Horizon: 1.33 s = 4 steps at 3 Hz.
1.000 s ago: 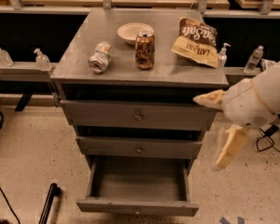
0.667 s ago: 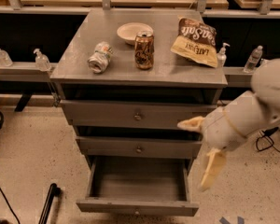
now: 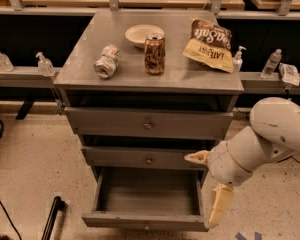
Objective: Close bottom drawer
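- Bottom drawer [image 3: 146, 193]: lowest of 3 in the grey desk [image 3: 85, 75], pulled well out toward the camera. The plain grey box shows nothing inside.
- Its front panel [image 3: 115, 219] sits low in view, w/ a small round knob [image 3: 146, 227] at centre.
- Axes: panel's long axis runs L–R across the view. Closing travel is front-to-back, away from camera into the desk body.
- Hand [image 3: 200, 191]: at the drawer's right front corner, by the right side wall.
  - The two cream fingers are splayed wide apart and hold nothing.
  - One finger [image 3: 197, 157] points left at middle-drawer height.
  - The other finger [image 3: 219, 207] hangs down, tip near the panel's right end. Touching or not: can't tell.
- Key relation: the panel lies left of and a bit below the hand, and the knob is well to its left. The hand is at the panel's end, not on its camera side.
  - Judged: it needs to get in front of the panel, then push straight back.
  - A push only at the right end could skew the drawer on its runners, so nearer centre looks safer.
- Arm [image 3: 270, 134]: the only one, reaching in from the right.
- Middle drawer [image 3: 115, 156] and top drawer [image 3: 110, 123]: both look shut or nearly so.
- On the desk top, well apart from the action: bowl [image 3: 143, 35], upright soda can [image 3: 154, 54], crushed can [image 3: 107, 61] on its side, chip bag [image 3: 210, 45].
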Each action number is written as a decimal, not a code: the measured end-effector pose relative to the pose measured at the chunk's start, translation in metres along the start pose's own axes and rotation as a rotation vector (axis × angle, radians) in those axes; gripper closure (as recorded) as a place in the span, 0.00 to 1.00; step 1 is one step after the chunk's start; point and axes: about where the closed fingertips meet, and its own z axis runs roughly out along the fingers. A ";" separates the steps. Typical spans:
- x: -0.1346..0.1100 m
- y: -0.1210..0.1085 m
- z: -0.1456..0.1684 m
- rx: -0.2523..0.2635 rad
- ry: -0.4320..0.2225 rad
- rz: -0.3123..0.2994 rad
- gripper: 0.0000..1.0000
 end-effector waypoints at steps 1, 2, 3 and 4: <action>0.000 0.000 0.000 0.000 0.000 0.000 0.00; 0.013 0.007 0.063 -0.081 -0.028 -0.017 0.00; 0.034 0.022 0.173 -0.230 -0.094 -0.035 0.00; 0.035 0.025 0.172 -0.236 -0.099 -0.026 0.00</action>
